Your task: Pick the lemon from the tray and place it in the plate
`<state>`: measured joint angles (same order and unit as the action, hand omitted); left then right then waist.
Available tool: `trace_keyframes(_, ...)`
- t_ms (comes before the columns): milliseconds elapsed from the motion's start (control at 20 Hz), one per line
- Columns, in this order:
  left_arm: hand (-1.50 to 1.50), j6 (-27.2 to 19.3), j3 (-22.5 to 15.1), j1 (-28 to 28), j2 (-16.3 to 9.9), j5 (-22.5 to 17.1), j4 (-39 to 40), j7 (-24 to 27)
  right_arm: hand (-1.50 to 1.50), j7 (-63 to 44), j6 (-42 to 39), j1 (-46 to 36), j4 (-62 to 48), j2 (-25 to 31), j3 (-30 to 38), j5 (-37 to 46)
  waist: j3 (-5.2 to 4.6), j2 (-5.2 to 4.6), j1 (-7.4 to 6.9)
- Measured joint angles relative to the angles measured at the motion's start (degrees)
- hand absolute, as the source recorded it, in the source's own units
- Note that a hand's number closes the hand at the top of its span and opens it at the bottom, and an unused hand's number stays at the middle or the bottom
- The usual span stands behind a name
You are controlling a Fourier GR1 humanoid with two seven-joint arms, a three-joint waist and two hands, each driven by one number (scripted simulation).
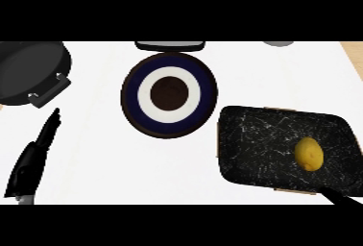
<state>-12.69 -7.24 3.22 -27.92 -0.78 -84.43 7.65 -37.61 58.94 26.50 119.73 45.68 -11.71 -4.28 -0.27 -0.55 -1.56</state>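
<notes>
The lemon (309, 153) lies in the tray (248, 144), toward its right side, untouched. It is an oval with its long axis running nearly up and down the head view, tipped slightly so the top end leans left; which end is the stem I cannot tell.

The plate (169, 94) sits on the white bench (106, 158) to the left of the tray and a little farther from the robot, ringed in dark blue and white with a dark centre. Nothing lies in it.

The right hand (342, 198) shows only as a dark tip at the lower right, just at the tray's near edge, near the lemon but apart from it. Too little of it is visible to say whether its fingers are spread or curled. The left hand (39, 144) rests at the left of the view, fingers straight and pressed together, pointing away from the robot, holding nothing.

My reading is that the task is at its start: the reach toward the lemon, with the pick not yet made. The next move calls for the right hand to come over the tray and close across the lemon's short width, fingers on one flank and thumb on the other, then lift it clear of the tray's rim before carrying it left to the plate.

A dark pan (28, 72) stands at the upper left, well away from this path.
</notes>
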Motion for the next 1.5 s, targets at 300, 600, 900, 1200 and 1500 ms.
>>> trace_keyframes(300, 0.00, 0.7, 0.8, 0.7, 0.5, 0.3, 0.2, 0.3, -1.50, -12.1, -7.1, -7.5, -3.5, 6.1, -1.3, -1.0, 0.15, 0.24, 0.34)
trace_keyframes(600, 0.00, 1.3, 1.8, 2.2, 1.8, 1.3, -0.8, 0.4, -1.50, -14.5, -12.8, -14.5, -9.3, 3.2, -4.1, -0.3, 0.24, 0.43, 0.85)
trace_keyframes(900, 0.00, 3.7, 4.3, 2.3, 2.1, 1.4, 0.2, 1.1, -1.50, -11.1, -19.9, -19.9, -17.5, -2.0, -3.1, -1.6, 0.27, 0.50, 1.16)
trace_keyframes(1200, 0.00, 4.9, 5.4, 2.8, 3.4, 3.0, -1.1, 0.1, -1.50, -9.6, -24.4, -22.3, -22.4, -7.6, -3.7, 0.4, 0.28, 0.54, 1.32)
trace_keyframes(1500, 0.00, 6.1, 7.3, 2.4, 5.0, 5.0, -0.5, 0.3, -1.50, -8.1, -29.2, -23.1, -26.2, -11.3, -0.7, 2.0, 0.29, 0.55, 1.48)
